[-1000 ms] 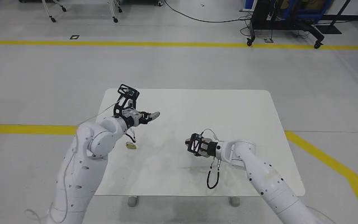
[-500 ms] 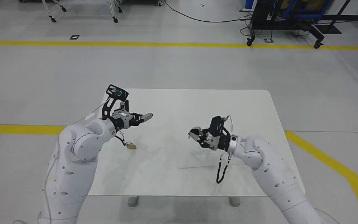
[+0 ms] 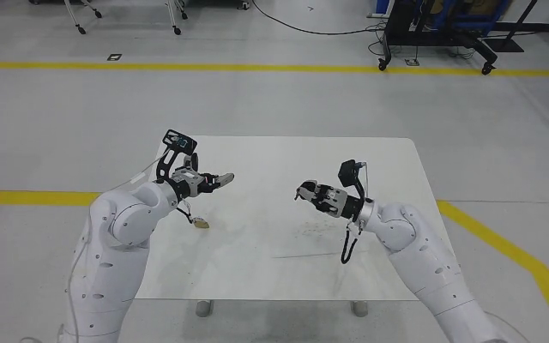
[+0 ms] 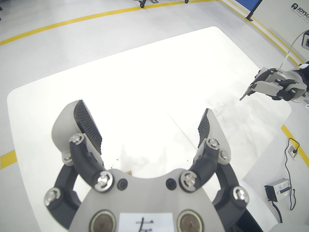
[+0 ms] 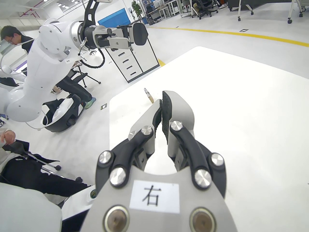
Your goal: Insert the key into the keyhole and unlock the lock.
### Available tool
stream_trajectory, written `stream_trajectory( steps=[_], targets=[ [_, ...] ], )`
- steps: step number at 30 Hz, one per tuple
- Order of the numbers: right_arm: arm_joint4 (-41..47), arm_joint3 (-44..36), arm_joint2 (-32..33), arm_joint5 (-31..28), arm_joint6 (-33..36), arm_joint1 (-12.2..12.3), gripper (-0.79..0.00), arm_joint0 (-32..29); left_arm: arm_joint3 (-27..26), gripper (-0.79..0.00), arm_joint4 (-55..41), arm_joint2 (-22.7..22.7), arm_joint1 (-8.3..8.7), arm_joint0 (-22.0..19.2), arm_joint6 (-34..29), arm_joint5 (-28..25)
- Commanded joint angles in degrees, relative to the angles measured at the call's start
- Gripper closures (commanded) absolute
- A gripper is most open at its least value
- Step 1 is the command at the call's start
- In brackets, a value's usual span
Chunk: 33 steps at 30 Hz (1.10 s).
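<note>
the white table (image 3: 369,163) has rounded corners. the lock (image 3: 202,223) lies at its 9 o'clock side, close to the edge. the left gripper (image 3: 225,179) hangs at the table's 10 o'clock, at 1 o'clock from the lock, released, jaws spread wide. the right gripper (image 3: 302,190) sits just 12 o'clock of centre, clenched on the key (image 4: 244,95), its tip pointing toward 9 o'clock. white tabletop stretches between the two grippers. a black cable (image 3: 346,249) loops under the right wrist, at 5 o'clock from that gripper.

Open desk (image 3: 283,257) stretches between the left claw (image 3: 225,180) and right claw (image 3: 301,190), well apart, with the gripped key (image 4: 245,95) jutting from the right one. The lock (image 3: 201,223) lies low beneath the left arm.
</note>
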Motion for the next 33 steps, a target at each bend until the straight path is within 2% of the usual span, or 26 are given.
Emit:
stream_trajectory(
  steps=[1,4,7,12,18,21,22,24,27,29,33],
  targets=[
    [0.1,-0.1,-0.1,0.2,-0.1,0.0,0.000,-0.1,0.1,-0.785,-0.3,0.1,-0.02,0.2,0.3,0.0],
    [6.3,0.5,-1.0,0.7,0.9,-0.2,0.000,-1.1,3.2,-0.785,-10.9,1.6,-0.57,1.7,5.2,-1.3],
    [16.4,1.6,-0.9,1.1,3.3,-0.2,0.000,-0.8,10.9,-0.785,-31.5,3.4,-1.39,0.5,5.4,-4.4],
    [31.7,3.0,-1.1,2.2,7.6,-0.2,0.000,-0.6,24.0,-0.785,-59.8,8.6,-2.76,-5.8,-3.8,-9.3],
    [46.8,6.4,-4.1,0.6,10.9,-1.2,0.000,0.4,39.5,-0.785,-80.1,14.9,-4.94,-14.0,-14.9,-9.8],
    [50.7,9.1,-6.0,0.3,11.1,-2.0,0.000,2.2,45.8,-0.785,-79.7,17.2,-5.74,-18.0,-18.0,-15.7],
    [51.8,9.8,-6.6,0.2,11.2,-2.3,0.000,2.7,47.5,-0.751,-77.4,18.1,-5.99,-19.3,-17.4,-18.2],
    [53.0,11.4,-7.8,-0.1,11.6,-2.8,0.000,3.9,49.1,-0.369,-73.8,20.7,-6.71,-20.8,-14.5,-21.0],
    [52.3,13.6,-9.2,-0.1,12.4,-3.4,0.000,5.9,50.3,-0.206,-70.6,24.4,-7.60,-22.4,-12.9,-22.7],
    [50.8,14.9,-10.1,0.0,11.8,-3.9,0.000,7.0,51.3,-0.169,-67.6,26.2,-7.86,-23.6,-11.7,-23.8],
    [49.0,16.6,-11.6,-0.1,10.2,-4.7,0.000,8.1,53.5,-0.200,-66.4,28.1,-8.30,-25.0,-10.0,-25.5]
  ],
)
